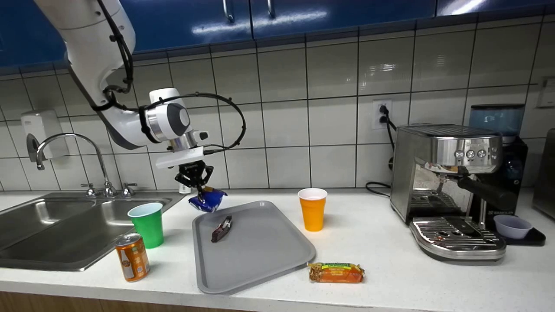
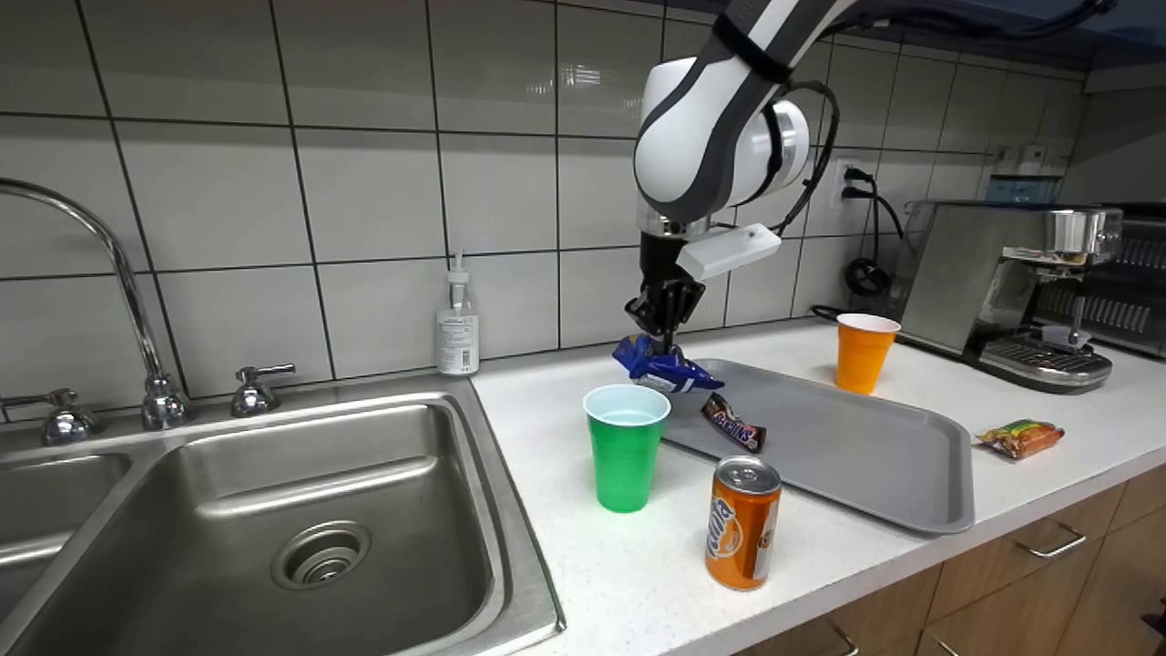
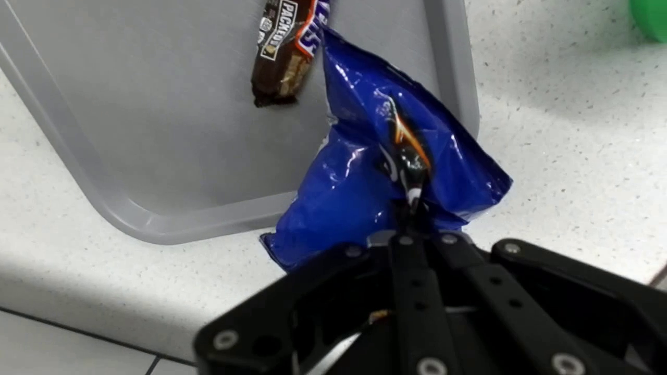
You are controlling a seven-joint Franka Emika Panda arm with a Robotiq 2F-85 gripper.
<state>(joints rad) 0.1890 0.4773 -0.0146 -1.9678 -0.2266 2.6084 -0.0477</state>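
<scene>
My gripper (image 1: 200, 193) is shut on a crumpled blue snack bag (image 1: 210, 201). The fingertips pinch the bag's upper part, as the wrist view shows for the gripper (image 3: 417, 224) and the bag (image 3: 359, 166). In an exterior view the bag (image 2: 674, 372) hangs below the gripper (image 2: 667, 343). It is at the wall-side corner of a grey tray (image 1: 269, 247), overlapping its rim in the wrist view. I cannot tell whether it touches the tray. A dark-wrapped chocolate bar (image 1: 222, 229) lies on the tray close to the bag; it also shows in the wrist view (image 3: 286, 52).
A green cup (image 1: 148, 225) and an orange can (image 1: 132, 257) stand between the sink (image 1: 108, 216) and the tray. An orange cup (image 1: 312, 209) and a granola packet (image 1: 336, 273) are on its other side. A coffee machine (image 1: 451, 173) and a soap bottle (image 2: 458, 328) stand by the wall.
</scene>
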